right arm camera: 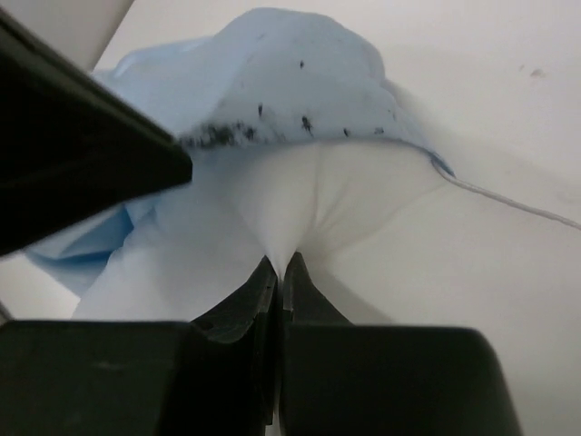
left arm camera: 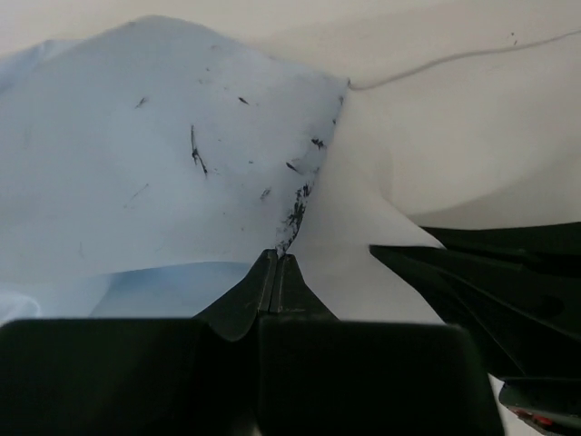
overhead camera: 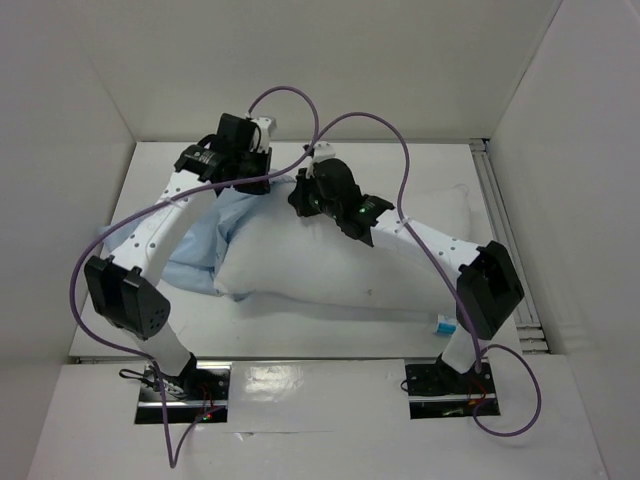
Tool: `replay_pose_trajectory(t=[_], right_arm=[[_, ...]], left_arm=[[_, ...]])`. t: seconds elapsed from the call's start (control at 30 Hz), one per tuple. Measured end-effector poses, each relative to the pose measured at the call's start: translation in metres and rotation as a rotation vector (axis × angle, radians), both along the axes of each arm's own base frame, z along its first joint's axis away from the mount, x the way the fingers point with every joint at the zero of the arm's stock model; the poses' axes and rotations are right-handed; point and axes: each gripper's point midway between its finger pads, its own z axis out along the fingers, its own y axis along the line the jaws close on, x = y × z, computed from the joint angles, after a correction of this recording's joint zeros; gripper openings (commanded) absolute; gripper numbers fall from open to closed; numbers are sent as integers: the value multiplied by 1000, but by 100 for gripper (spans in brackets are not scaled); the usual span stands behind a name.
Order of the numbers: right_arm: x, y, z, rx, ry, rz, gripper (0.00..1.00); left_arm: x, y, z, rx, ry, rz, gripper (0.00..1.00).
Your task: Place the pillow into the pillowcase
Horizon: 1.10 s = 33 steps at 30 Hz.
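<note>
The pillowcase [overhead camera: 195, 250] lies bunched off the left end of the pillow [overhead camera: 350, 265], and its dark-specked hem [right arm camera: 236, 134] laps over the pillow's far-left corner. The left gripper [left arm camera: 277, 263] sits at that corner with its fingers pinched tight on the hem, blue cloth to its left and white pillow to its right. Just to its right along the pillow's far edge, the right gripper [right arm camera: 280, 265] is clamped on a tuck of the pillow's white cover, just short of the hem. The two grippers are close together. From there the pillow runs rightward, its long axis lying across in front of both arms, and most of it is bare. The mouth seems to face along that axis, so I judge that the coming move is either to draw the hem rightward over the pillow or to feed the pillow leftward into it. The left arm is nearer the opening.
</note>
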Motion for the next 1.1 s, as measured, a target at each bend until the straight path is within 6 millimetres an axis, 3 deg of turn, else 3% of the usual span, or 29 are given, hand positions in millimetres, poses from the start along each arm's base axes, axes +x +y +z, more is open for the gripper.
replay_pose_trajectory(t=[0.03,0.17,0.23,0.3,0.37,0.4,0.43,0.47,0.53,0.57,0.7,0.83,0.93,1.1], right_arm=[[8,-1,-1,13,-9,-21,0],[49,-10,-25,55,3,-90,0],[68,-18,-44,67,34,-108,0],[83,-26,-55,87,58,-118,0],[91,-32,-54,112,65,-114,0],[92,-33,-53,118,67,-108,5],[94,-35,-51,122,68,-102,14],[93,-35,-49,123,69,-91,33],[92,-35,-49,128,76,-75,53],[92,-34,-48,130,74,-64,68],[87,-30,-42,129,67,-27,88],[74,-28,-31,111,66,7,97],[60,-26,-21,82,54,28,99],[19,-10,2,12,6,88,99]], left_arm=[[3,-4,-6,-3,17,-9,25],[22,-13,-31,16,80,-9,90],[25,-10,-40,42,101,9,98],[23,0,-43,74,115,47,100],[22,10,-39,84,103,96,100],[19,18,-36,80,98,129,98],[14,28,-34,76,92,161,96],[6,40,-33,70,96,203,94],[-10,64,-32,42,90,295,87],[-21,77,-33,31,94,342,87],[-55,108,-46,-36,92,460,90],[-75,109,-82,-110,157,471,91],[-80,105,-104,-160,213,470,91],[-66,103,-108,-224,201,483,82]])
